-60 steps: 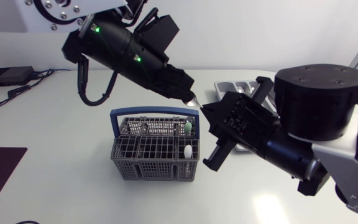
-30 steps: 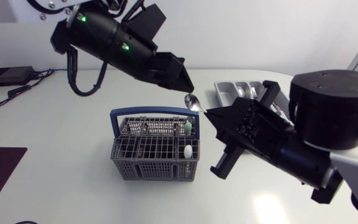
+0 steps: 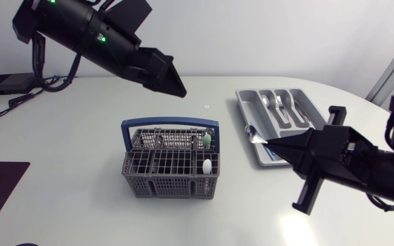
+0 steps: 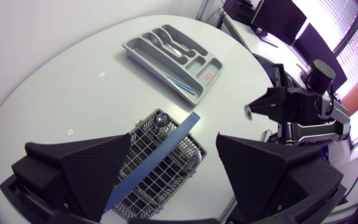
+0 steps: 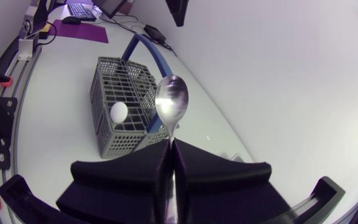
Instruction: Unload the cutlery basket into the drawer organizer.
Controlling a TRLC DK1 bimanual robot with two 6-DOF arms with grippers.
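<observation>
Head view: spoon overlaps organizer near-left rim; height above it unclear
R gripper: clenched on spoon; bowl fwd; handle hidden in fingers
L gripper: fingers spread, empty; held high; basket seen between them
Basket contents: mesh obscures; only white tip, green tip clear

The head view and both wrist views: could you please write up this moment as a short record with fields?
spoon: gripped by its handle, bowl at the organizer's edge in the head view
right gripper: shut on the spoon
left gripper: open, empty, raised above the table
cutlery basket: upright, holding a white-tipped piece and a green-tipped piece
drawer organizer: sorted cutlery lies in its compartments
</observation>
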